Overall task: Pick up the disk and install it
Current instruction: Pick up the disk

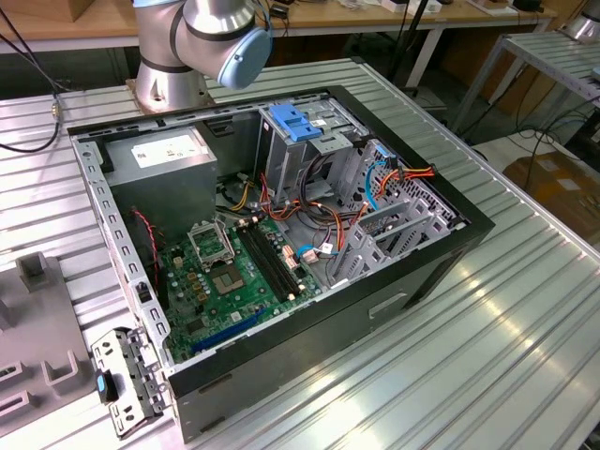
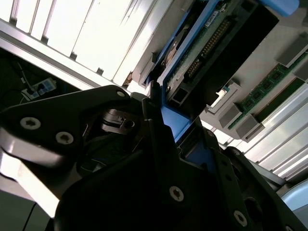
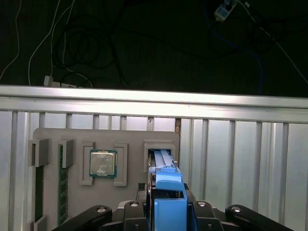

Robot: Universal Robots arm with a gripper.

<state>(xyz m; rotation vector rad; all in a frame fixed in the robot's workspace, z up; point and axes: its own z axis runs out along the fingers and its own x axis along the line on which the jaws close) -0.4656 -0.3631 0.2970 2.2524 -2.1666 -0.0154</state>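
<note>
Wrist faces down over grey parts tray (image 3: 130, 139) on the counter (image 3: 240, 159). Gripper (image 3: 169, 197) clamps narrow on the disk (image 3: 162, 158) by its blue rail; disk stands on edge at tray's slot, near CPU chip (image 3: 103, 162).

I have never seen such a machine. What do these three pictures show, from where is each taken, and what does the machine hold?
It is a robot arm with a gripper, a two-finger clamp. The exterior view, from a camera off the arm, shows the arm's base and an open computer case on a ribbed metal table. Both wrist views come from cameras riding near the gripper. The gripper is shut on the disk, a flat drive with blue side rails. The first wrist view also shows a grey tray with a processor chip and memory sticks.
</note>
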